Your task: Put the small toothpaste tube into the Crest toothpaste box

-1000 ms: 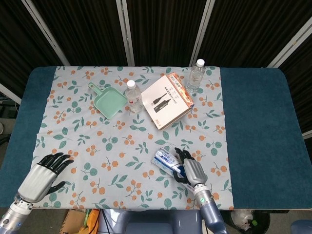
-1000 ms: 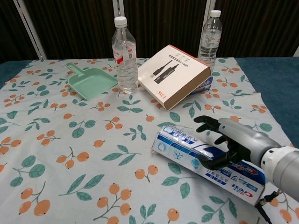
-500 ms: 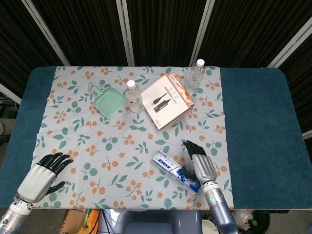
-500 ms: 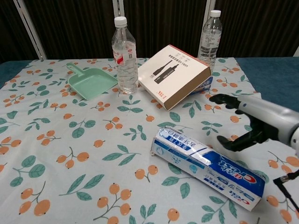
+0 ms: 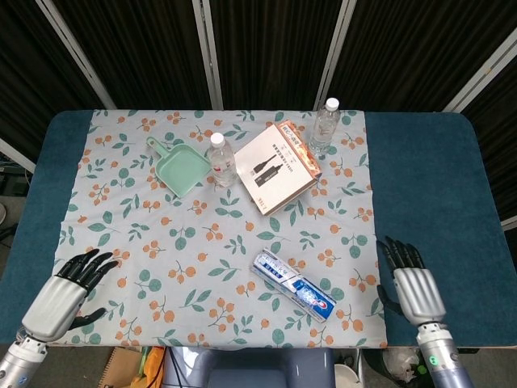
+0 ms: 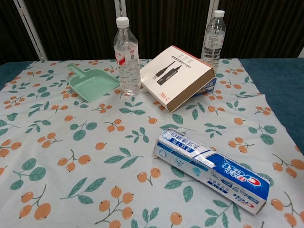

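**Two hands clear of the Crest box, both holding nothing**

Both of your hands sit at the near edge of the table, seen only in the head view. Your left hand (image 5: pixel 63 289) is at the near left corner over the edge of the floral cloth, fingers spread, nothing in it. Your right hand (image 5: pixel 416 287) is at the near right, just past the edge of the floral cloth (image 5: pixel 145 234), fingers apart and pointing away from you, also holding nothing. It is near the Crest toothpaste box (image 6: pixel 211 170) but not touching it.

That box lies flat on the cloth, near side, right of centre, set diagonally. In the chest view its left end looks pale and crinkled; you cannot tell whether that is the small toothpaste tube or part of the box.

At the far side, a green dustpan (image 6: pixel 92 83) lies beside a clear bottle with a red label (image 6: pixel 126 57). A white and orange carton (image 6: pixel 176 76) is propped at a tilt next to it, and a second clear bottle (image 6: pixel 213 40) stands just behind the carton.
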{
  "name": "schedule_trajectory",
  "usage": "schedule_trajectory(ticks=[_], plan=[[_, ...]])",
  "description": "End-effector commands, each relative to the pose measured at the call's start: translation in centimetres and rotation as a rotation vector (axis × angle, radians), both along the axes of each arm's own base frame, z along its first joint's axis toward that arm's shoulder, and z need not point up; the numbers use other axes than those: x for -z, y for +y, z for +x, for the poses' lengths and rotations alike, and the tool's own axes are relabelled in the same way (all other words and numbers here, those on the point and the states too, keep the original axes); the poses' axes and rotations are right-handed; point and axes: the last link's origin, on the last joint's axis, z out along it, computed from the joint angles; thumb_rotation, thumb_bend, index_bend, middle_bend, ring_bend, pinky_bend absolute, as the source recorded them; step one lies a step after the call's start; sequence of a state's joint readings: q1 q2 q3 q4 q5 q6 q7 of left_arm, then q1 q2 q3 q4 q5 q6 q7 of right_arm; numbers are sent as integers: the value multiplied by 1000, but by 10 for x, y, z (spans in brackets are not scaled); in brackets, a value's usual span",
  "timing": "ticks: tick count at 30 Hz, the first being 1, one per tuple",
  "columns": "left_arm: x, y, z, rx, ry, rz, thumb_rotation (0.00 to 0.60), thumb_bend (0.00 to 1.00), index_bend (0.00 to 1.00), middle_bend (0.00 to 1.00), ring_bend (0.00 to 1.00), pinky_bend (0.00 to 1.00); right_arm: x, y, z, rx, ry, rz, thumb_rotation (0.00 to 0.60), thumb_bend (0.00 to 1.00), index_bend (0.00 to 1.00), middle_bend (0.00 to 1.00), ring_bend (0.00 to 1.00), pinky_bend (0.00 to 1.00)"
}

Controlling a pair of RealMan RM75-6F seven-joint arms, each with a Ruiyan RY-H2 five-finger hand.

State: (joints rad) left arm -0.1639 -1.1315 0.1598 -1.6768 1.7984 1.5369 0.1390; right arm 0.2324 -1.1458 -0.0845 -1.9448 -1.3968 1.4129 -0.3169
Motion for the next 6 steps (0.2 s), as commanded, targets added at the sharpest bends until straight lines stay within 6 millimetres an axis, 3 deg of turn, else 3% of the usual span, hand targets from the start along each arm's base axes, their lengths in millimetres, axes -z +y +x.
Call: schedule_trajectory(ticks=[1,6], plan=[[-10,-10,-4,-77,0,-34,600,24,71,23,18,87,-33,36,-44,-34,172,-51,600,420,0,0,0,0],[-17,-19,-7,-118,31,-60,600,22,25,0,0,48,-47,47,-55,-41,235,-119,600,420,0,0,0,0]])
